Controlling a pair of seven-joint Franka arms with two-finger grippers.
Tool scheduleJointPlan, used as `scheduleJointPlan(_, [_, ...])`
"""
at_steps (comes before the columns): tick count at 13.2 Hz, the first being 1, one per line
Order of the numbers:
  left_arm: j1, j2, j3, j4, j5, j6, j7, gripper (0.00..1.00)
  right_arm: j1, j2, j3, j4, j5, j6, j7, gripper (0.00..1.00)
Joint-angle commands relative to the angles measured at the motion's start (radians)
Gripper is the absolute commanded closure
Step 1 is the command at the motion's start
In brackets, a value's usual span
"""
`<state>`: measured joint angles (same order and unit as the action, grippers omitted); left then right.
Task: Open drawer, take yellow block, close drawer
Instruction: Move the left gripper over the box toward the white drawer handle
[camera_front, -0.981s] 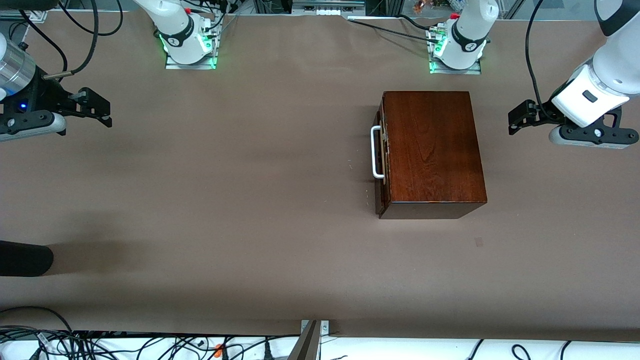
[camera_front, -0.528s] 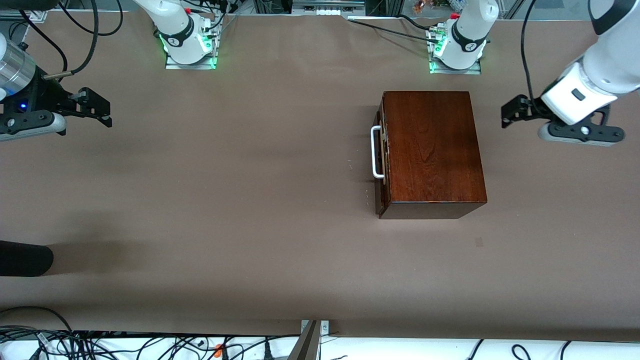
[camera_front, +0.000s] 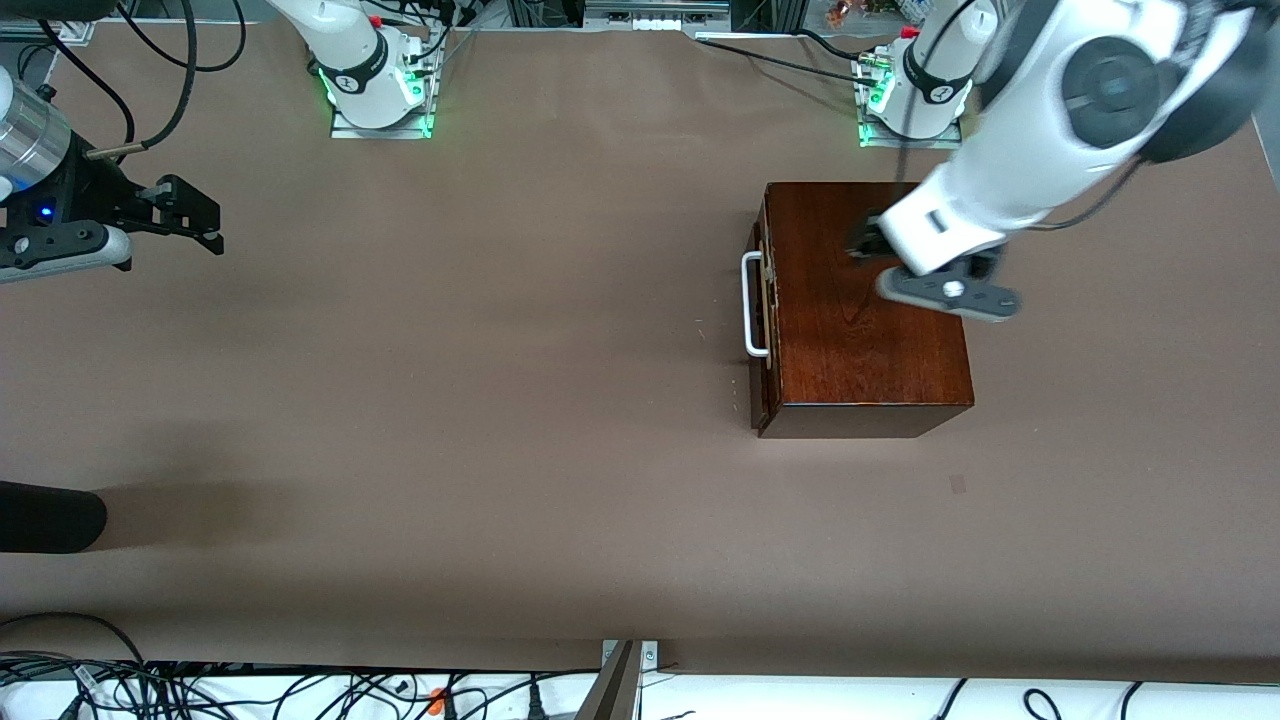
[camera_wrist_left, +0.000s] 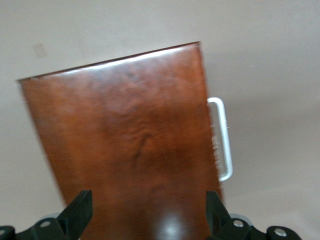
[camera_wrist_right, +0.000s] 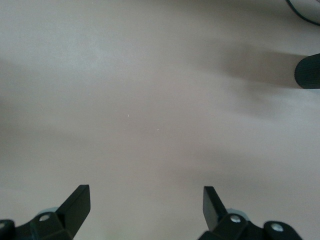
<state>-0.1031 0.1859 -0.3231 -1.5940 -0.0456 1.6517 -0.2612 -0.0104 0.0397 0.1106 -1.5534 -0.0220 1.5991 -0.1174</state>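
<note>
A glossy dark wooden box (camera_front: 880, 340) stands toward the left arm's end of the table. The drawer (camera_front: 762, 330) sits pushed into it, and its white handle (camera_front: 750, 305) faces the right arm's end. The yellow block is hidden. My left gripper (camera_front: 864, 240) hangs over the box top, open and holding nothing. In the left wrist view, the left gripper (camera_wrist_left: 148, 210) spans the box top (camera_wrist_left: 130, 145), with the handle (camera_wrist_left: 224, 140) off to one side. My right gripper (camera_front: 200, 225) waits open over bare table at the right arm's end, and the right gripper (camera_wrist_right: 146, 200) is empty.
The brown table (camera_front: 450, 380) stretches between the box and the right gripper. A black rounded object (camera_front: 50, 517) pokes in at the right arm's end, nearer the front camera, also in the right wrist view as a dark object (camera_wrist_right: 307, 71). Cables (camera_front: 200, 690) lie along the front edge.
The left arm has swung in from the table's end until its gripper hangs over the box top. The right arm and the box have not moved.
</note>
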Motion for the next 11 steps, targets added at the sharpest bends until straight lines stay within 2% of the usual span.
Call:
scheduleJointPlan(1, [-0.094,0.119,-0.01,0.12,0.012,-0.021,-0.183,0.0,-0.003,0.008,0.003,0.023,-0.003,-0.008,-0.007,0.0])
scheduleJointPlan(6, [-0.297,0.249,-0.01,0.12,0.176,0.074,-0.338,0.0,-0.003,0.008,0.003,0.023,-0.003,-0.007,-0.005,0.0])
scheduleJointPlan(11, [-0.386,0.355,-0.01,0.103,0.299,0.111,-0.504,0.0,-0.003,0.008,0.003,0.023,-0.003,-0.007,-0.007,0.0])
